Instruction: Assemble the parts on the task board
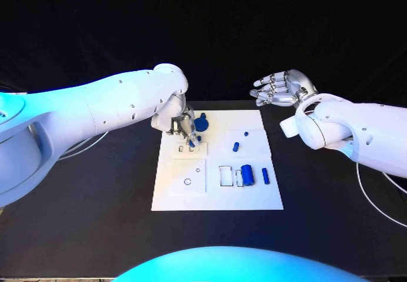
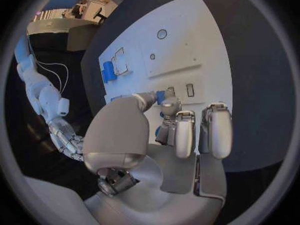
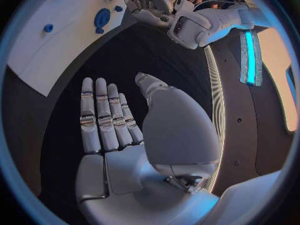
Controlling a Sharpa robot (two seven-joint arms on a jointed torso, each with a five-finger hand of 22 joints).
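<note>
The white task board [image 1: 254,197] lies mid-table. My left hand [image 1: 180,125] hovers over its far left corner and pinches a small blue part [image 1: 192,141] between thumb and fingers, just above a slotted block [image 1: 192,149]. The left wrist view shows that blue part [image 2: 161,96] at the fingertips [image 2: 170,105] over the board [image 2: 187,40]. My right hand [image 1: 279,88] is raised beyond the board's far right corner, fingers spread and holding nothing; its palm [image 3: 115,150] is bare. A blue round knob [image 1: 202,123] stands beside my left hand.
A blue cylinder [image 1: 247,174] and a short blue bar [image 1: 265,175] lie at the board's right middle, beside a rectangular recess [image 1: 226,175]. Two tiny blue pieces [image 1: 236,145] [image 1: 247,134] sit further back. A round hole [image 1: 187,182] marks the near left block.
</note>
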